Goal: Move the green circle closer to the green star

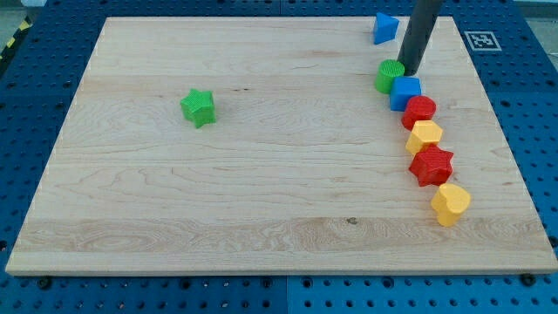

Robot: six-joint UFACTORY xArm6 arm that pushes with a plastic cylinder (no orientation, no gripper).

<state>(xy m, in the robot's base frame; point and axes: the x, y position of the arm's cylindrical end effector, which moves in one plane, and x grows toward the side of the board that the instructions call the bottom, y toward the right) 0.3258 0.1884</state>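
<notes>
My tip [408, 70], a bare rod without fingers, touches the green circle [389, 77] on its right, so I should push steadily left toward the green star [199, 107].

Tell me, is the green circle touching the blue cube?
Touching. The camera view shows the green circle pressed against the blue cube, no board between them; my tip sits just beside both.

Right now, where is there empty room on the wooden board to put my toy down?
Most room lies between the green star and the chain on the view's right, and along the view's bottom. It is crowded where my tip sits by the green circle, blue cube and the red and yellow blocks below.
</notes>
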